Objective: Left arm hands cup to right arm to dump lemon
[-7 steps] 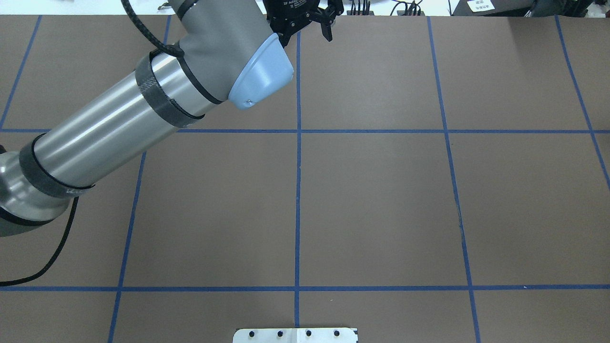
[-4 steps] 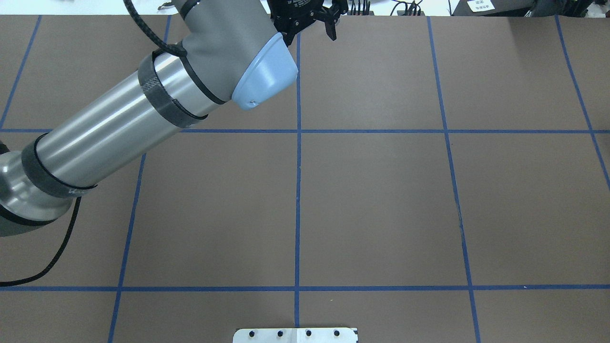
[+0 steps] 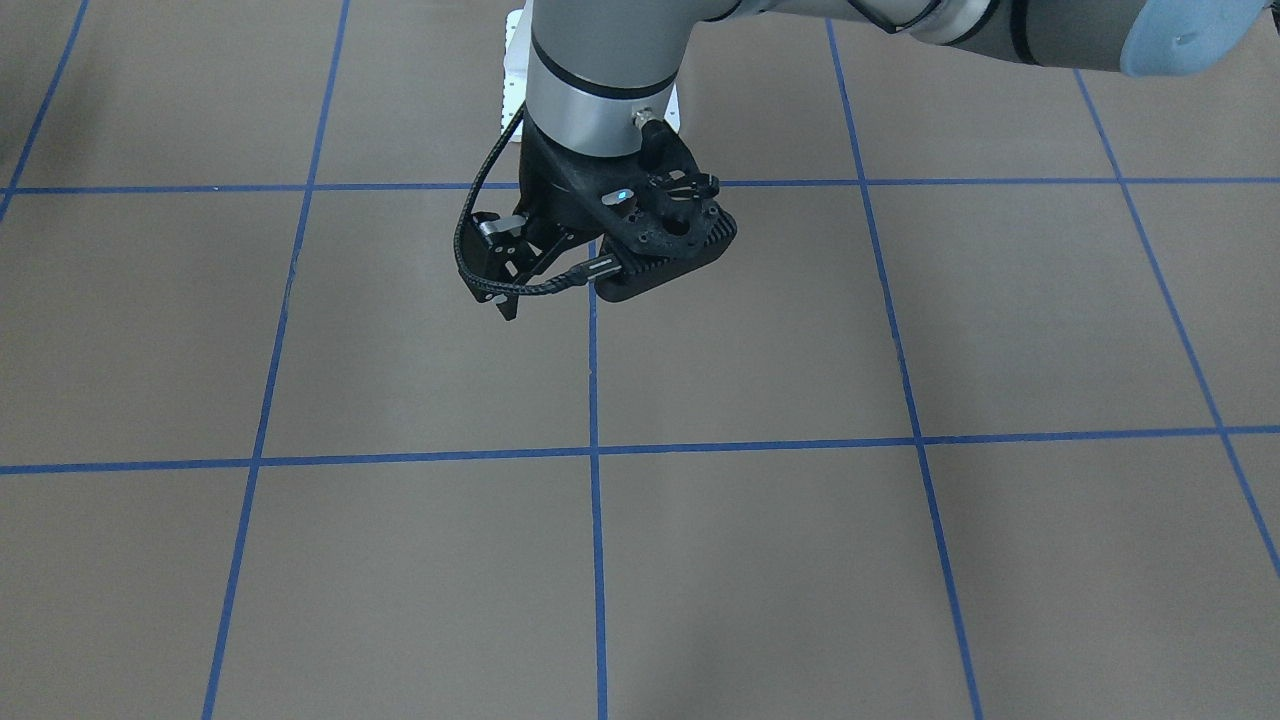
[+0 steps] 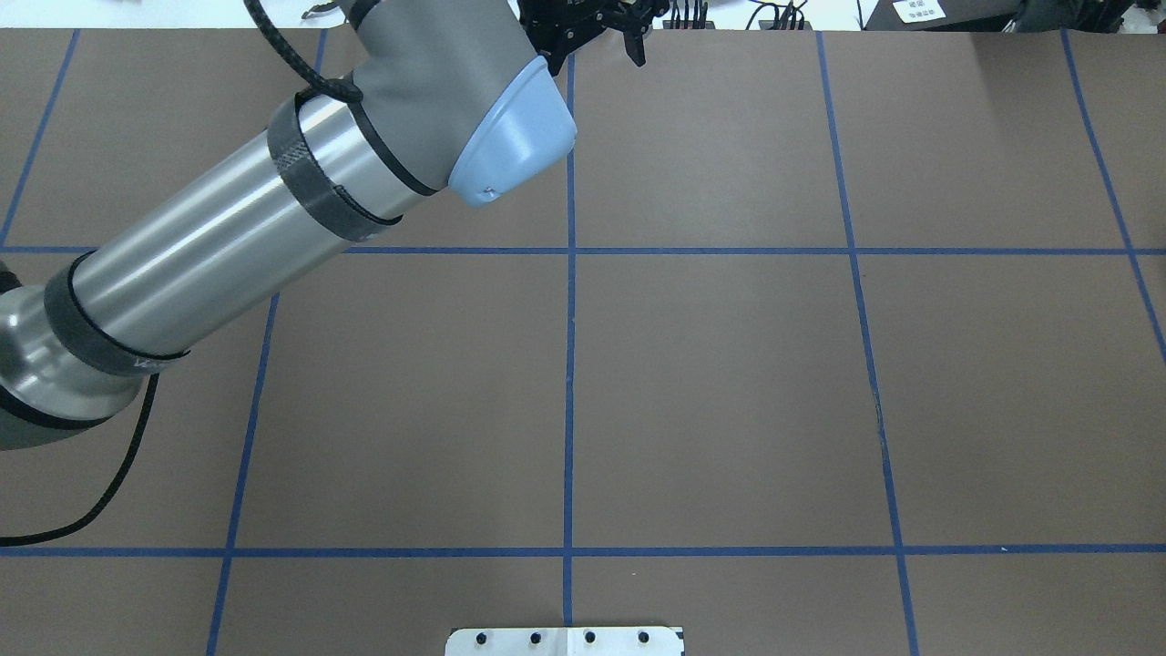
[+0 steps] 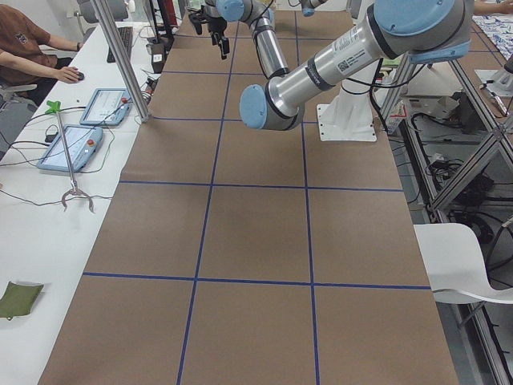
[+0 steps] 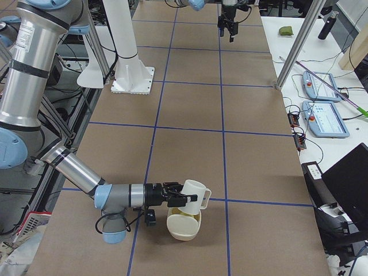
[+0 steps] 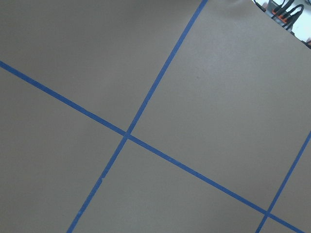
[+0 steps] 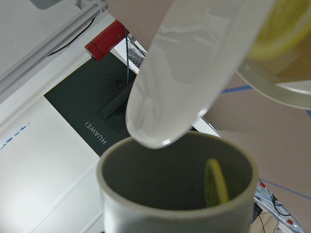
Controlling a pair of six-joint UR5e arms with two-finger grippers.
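My left arm reaches to the table's far middle. Its gripper is open and empty, and it also shows in the front view under the black perforated bracket. In the exterior right view my right gripper meets the off-white cup just above a cream bowl. Its jaws are closed on the cup. The right wrist view looks into the cup, where the lemon slice stands on edge against the wall. The bowl's rim is close above it.
The brown table has a blue tape grid. A white base plate sits at the near edge. Metal posts and tablets stand along the operators' side. A person sits at the side table.
My left arm has shifted a little farther out and to the right in the overhead view, carrying its open gripper toward the far edge.
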